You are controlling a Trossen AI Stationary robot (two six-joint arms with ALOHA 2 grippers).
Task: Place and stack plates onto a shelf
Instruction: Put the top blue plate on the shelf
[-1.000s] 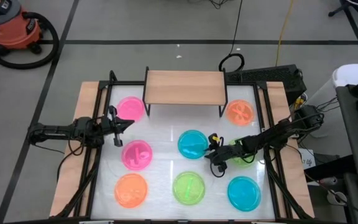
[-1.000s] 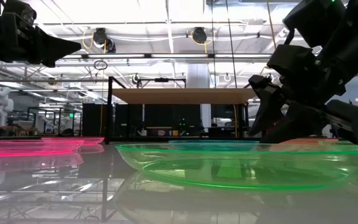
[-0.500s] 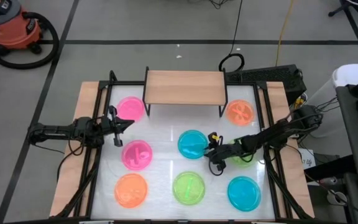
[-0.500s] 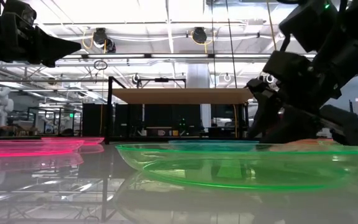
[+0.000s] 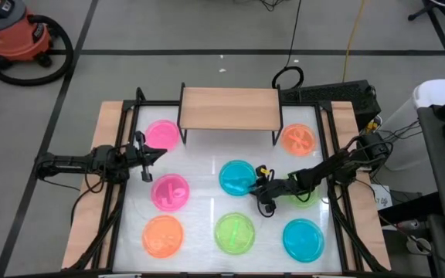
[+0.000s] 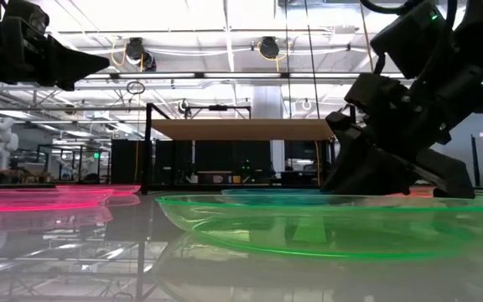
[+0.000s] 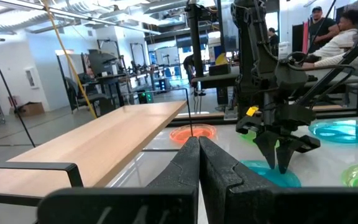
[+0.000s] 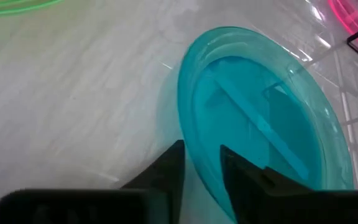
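Observation:
Several plates lie flat on the white table. A blue plate (image 5: 236,177) sits in the middle, and my right gripper (image 8: 202,155) stands at its right rim, closing on it. My right gripper (image 5: 259,185) slants down from the right. The light-wood shelf (image 5: 229,108) stands on black legs at the far middle, nothing on it. My left gripper (image 5: 161,152) hovers shut and level at the left, between two pink plates (image 5: 161,133) (image 5: 169,191). My right gripper has the blue plate's rim (image 8: 188,146) on the plate's right side between its two fingers, one finger (image 8: 169,165) outside the wall and one (image 8: 244,171) inside the dish. The fingers slant down from the table's right. The plate rests flat on the table.
An orange plate (image 5: 297,139) lies at the far right and a green one (image 5: 304,194) under my right arm. Along the near edge lie an orange (image 5: 163,235), a green (image 5: 235,233) and a blue plate (image 5: 303,239). Black frame rails run along both table sides.
My right gripper has sunk a little and tipped further down, edging toward the blue plate's rim.

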